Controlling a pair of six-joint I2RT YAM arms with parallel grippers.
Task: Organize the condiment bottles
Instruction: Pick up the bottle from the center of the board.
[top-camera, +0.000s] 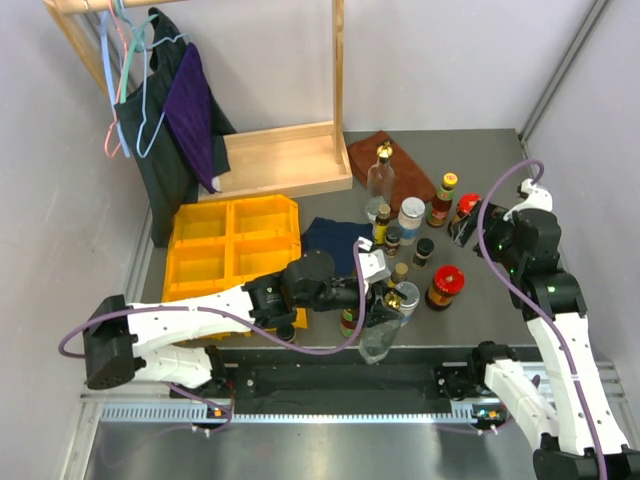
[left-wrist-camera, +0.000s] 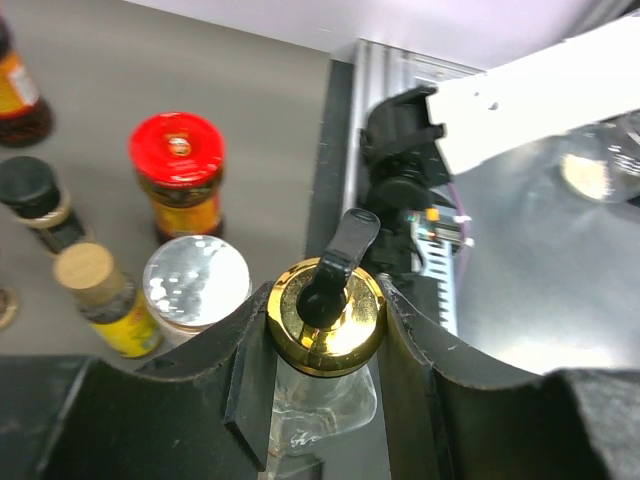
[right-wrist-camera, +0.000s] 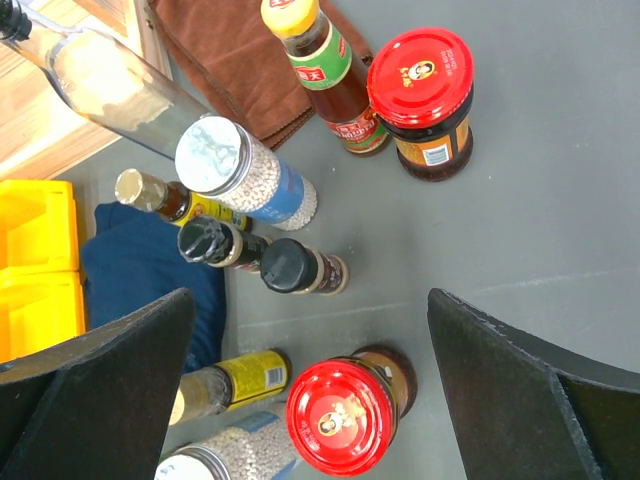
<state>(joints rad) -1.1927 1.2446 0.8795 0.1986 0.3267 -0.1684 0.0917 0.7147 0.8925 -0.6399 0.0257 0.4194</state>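
At the table front edge, left gripper was pinching the gold-topped bottle just under its cap, upright. I'd have lifted it straight, no tilt, clearing the jar beside it. Right gripper hung spread wide.

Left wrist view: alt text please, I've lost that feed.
The left gripper is clamped on the clear gold-topped bottle at its cap. A red-lidded jar and smaller bottles stand to its left.
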